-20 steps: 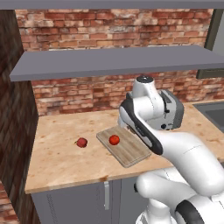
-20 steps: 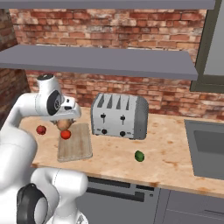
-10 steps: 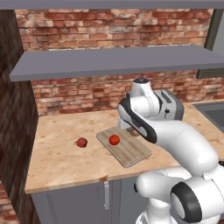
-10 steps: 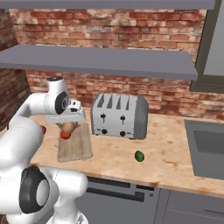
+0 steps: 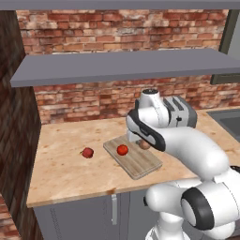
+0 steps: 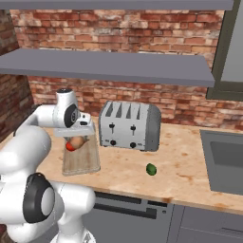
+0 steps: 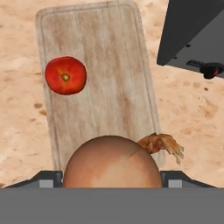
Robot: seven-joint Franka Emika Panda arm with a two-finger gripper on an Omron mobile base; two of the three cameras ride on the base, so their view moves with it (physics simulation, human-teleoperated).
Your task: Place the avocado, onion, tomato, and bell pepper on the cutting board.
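My gripper [image 7: 111,180] is shut on the onion [image 7: 111,162], a tan-brown ball with a dry root tuft. It hangs over the far end of the cutting board [image 7: 109,65]. On the board's left side lies the tomato [image 7: 65,75]. In the left base view the onion [image 5: 144,145] sits at the far edge of the board [image 5: 140,164], the tomato [image 5: 122,150] is on it, and the bell pepper [image 5: 87,152] rests on the counter to its left. The avocado [image 6: 151,169] lies on the counter in front of the toaster's right end. The gripper [image 6: 79,134] is low over the board [image 6: 83,163].
A silver toaster [image 6: 130,125] stands just right of the board, close to the hand, and it also appears as the toaster [image 7: 197,35] in the hand view. A sink [image 6: 223,161] lies at the far right. A brick wall and a grey shelf [image 5: 122,65] are behind and above.
The arm's elbow has swung round, and the gripper with the onion has edged slightly right over the board. The tomato, bell pepper and avocado have not moved.
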